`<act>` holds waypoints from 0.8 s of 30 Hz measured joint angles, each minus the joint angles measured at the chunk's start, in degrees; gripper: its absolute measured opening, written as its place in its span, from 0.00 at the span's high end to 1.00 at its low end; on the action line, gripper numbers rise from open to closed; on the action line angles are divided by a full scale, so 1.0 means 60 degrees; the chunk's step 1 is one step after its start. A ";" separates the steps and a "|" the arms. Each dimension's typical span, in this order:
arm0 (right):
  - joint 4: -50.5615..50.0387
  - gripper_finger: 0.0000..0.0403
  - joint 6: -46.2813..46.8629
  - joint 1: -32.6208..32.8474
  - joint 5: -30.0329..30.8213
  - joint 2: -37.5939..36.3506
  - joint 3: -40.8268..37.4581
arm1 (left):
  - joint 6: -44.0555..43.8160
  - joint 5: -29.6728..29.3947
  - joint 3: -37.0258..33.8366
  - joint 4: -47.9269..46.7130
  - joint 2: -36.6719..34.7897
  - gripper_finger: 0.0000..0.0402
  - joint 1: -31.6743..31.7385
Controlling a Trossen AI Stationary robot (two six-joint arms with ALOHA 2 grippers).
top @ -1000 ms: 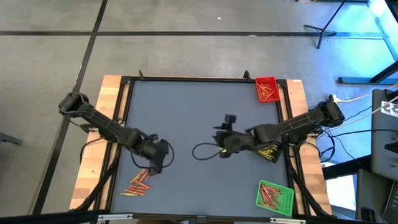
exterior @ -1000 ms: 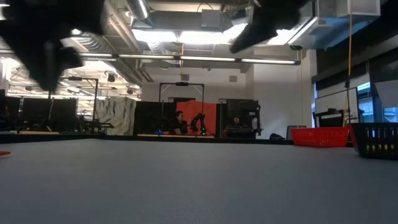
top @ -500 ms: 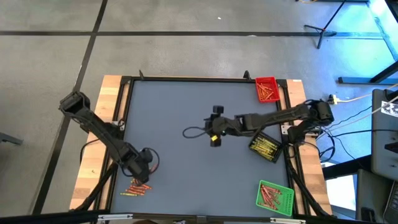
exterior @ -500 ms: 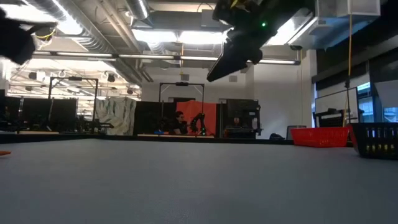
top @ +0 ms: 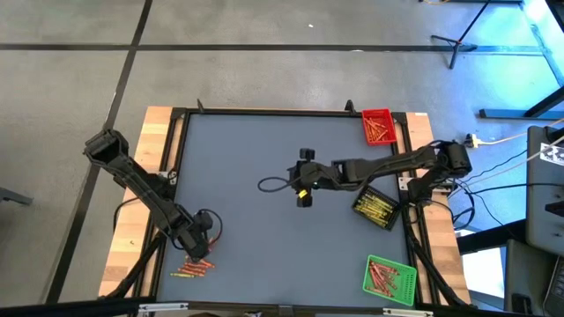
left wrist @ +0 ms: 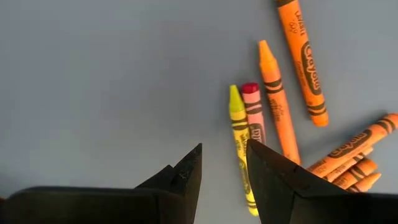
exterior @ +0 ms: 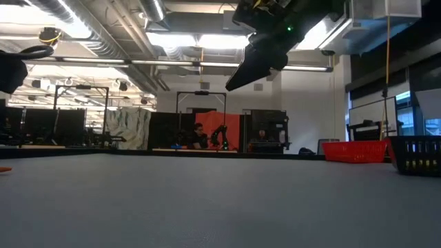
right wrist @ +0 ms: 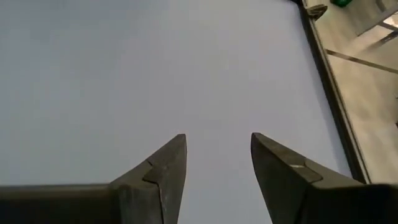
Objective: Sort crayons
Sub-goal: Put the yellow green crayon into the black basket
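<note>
- Your left gripper [top: 196,249] hangs at the near left of the grey table [top: 256,150], just above the loose pile of red, orange and yellow wax crayons [top: 191,263]; its jaws stand a little apart with nothing between them.
- In its wrist view you see a yellow crayon [left wrist: 240,145] lying just beside one dark fingertip [left wrist: 271,174], with a red crayon [left wrist: 254,112] and an orange crayon [left wrist: 277,106] touching alongside (more orange ones lie fanned out past them).
- Your right gripper [top: 302,179] is held over the middle of the table, jaws apart and empty, with bare grey surface under it.
- The small red plastic tray [top: 378,126] sits at the far right corner, the black tray [top: 375,208] at the right edge, and the green tray [top: 388,277] at the near right; each holds crayons.
</note>
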 joint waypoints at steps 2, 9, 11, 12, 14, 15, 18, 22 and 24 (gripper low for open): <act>-0.0099 0.56 0.0000 0.0000 -0.0078 0.0043 0.0000 | 0.0000 0.0000 -0.0092 0.0267 0.0000 0.73 0.0000; -0.0029 0.56 0.0004 0.0000 -0.0249 0.0166 0.0000 | 0.0030 0.0041 -0.0620 0.1004 -0.0032 0.73 0.0013; -0.0043 0.56 0.0004 0.0000 -0.0248 0.0185 0.0000 | 0.0033 0.0039 -0.0707 0.0972 -0.0039 0.73 0.0012; -0.0048 0.56 0.0004 0.0000 -0.0249 0.0194 0.0000 | 0.0035 0.0008 -0.0713 0.0948 -0.0038 0.73 0.0011; -0.0012 0.56 0.0004 0.0000 -0.0249 0.0199 0.0000 | 0.0083 -0.0110 -0.0718 0.0941 -0.0036 0.73 0.0006; 0.0021 0.56 0.0004 0.0000 -0.0248 0.0199 0.0000 | 0.0121 -0.0141 -0.0718 0.0933 -0.0036 0.73 0.0000; 0.0024 0.56 0.0000 0.0000 -0.0249 0.0199 0.0000 | 0.0147 -0.0094 -0.0723 0.0898 -0.0036 0.73 0.0004; 0.0057 0.56 -0.0022 0.0000 -0.0249 0.0199 0.0000 | 0.0165 -0.0038 -0.0729 0.0821 -0.0033 0.73 0.0011; 0.0070 0.56 -0.0025 0.0000 -0.0249 0.0199 0.0000 | 0.0247 -0.0072 -0.0765 0.0682 -0.0013 0.73 0.0011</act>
